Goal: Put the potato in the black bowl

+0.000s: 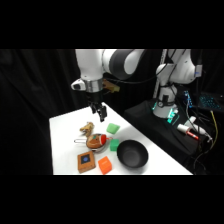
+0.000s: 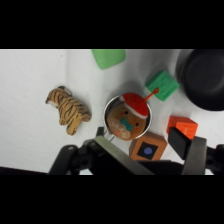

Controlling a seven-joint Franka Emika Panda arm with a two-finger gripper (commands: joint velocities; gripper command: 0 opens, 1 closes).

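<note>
Since the potato [image 2: 128,118] sits in the pan [image 2: 107,111], looking light and smooth, pinch its sides; tool [image 1: 101,113] gapes empty.

Side view looks across the table [image 1: 65,145] from afar; wrist view looks straight down, close; both show the black bowl [image 1: 132,154].

Brown-orange potato [image 2: 128,119] with red cap; black bowl [image 2: 204,79]; striped tiger [image 2: 68,109].

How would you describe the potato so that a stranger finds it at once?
Start at the black bowl, then go to the small silver pan beside the green blocks. The potato sits inside that pan: a round brown lump with a painted face and red cap, unlike the striped tiger nearby.
</note>
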